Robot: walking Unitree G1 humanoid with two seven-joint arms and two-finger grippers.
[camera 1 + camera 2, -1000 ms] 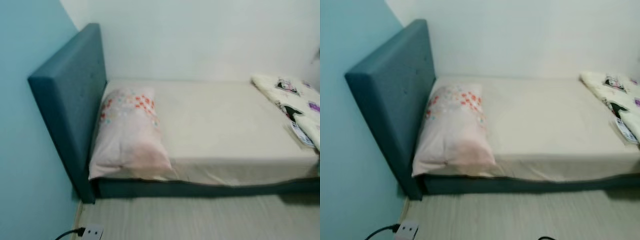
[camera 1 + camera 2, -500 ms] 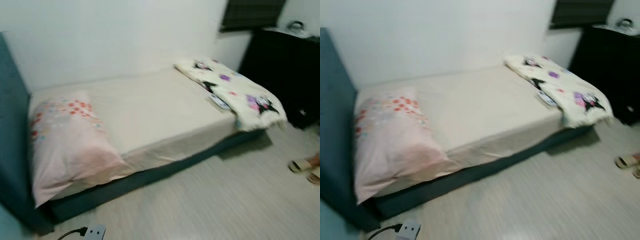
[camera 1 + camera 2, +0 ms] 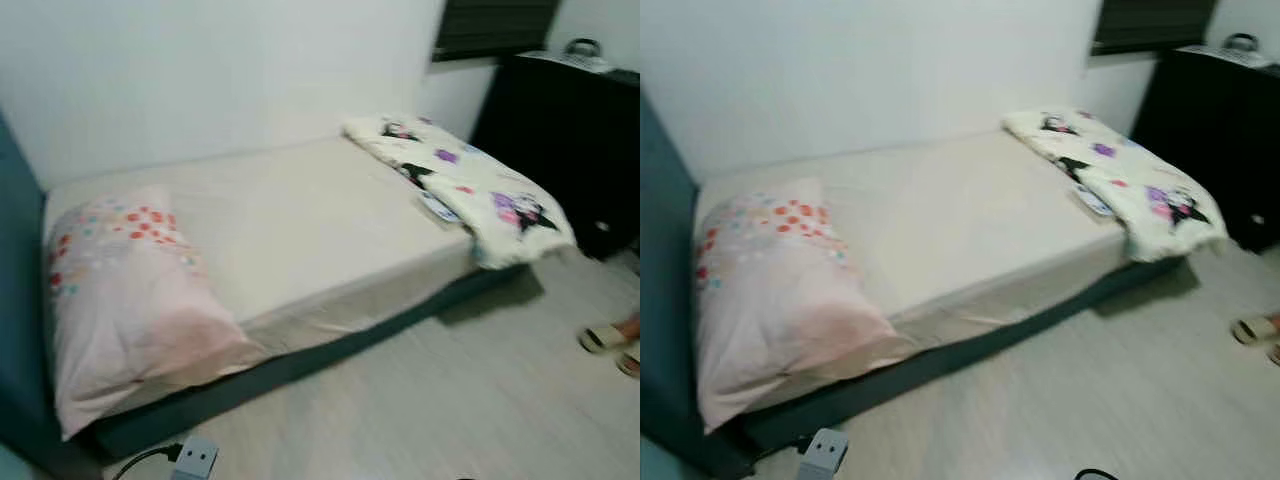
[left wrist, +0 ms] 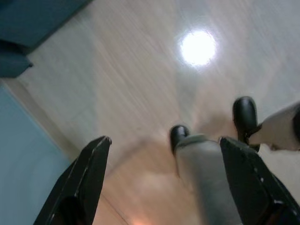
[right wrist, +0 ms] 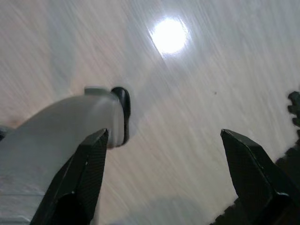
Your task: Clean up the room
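Left eye view: a low bed with a cream fitted sheet ran along the white wall, its teal padded headboard at the robot's left.
Open floor: pale wood-grain flooring lay bare along the bed's near edge, out to a black cabinet on the right.
Edges: the dark teal bed base met the floor in a straight line; a white power strip with a black cord was carried on the robot itself, in front of its cameras.
Bedding: a soft pink pillow with red and orange dots sat against the headboard; a rumpled cream blanket printed with cartoon figures hung over the bed's far right corner.
Person: a foot in a pale sandal stood at the right edge.
Left gripper: black fingers spread wide, pointed down at the floor, well apart from the bedding.
Right gripper: fingers likewise spread over bare floor, holding nothing.
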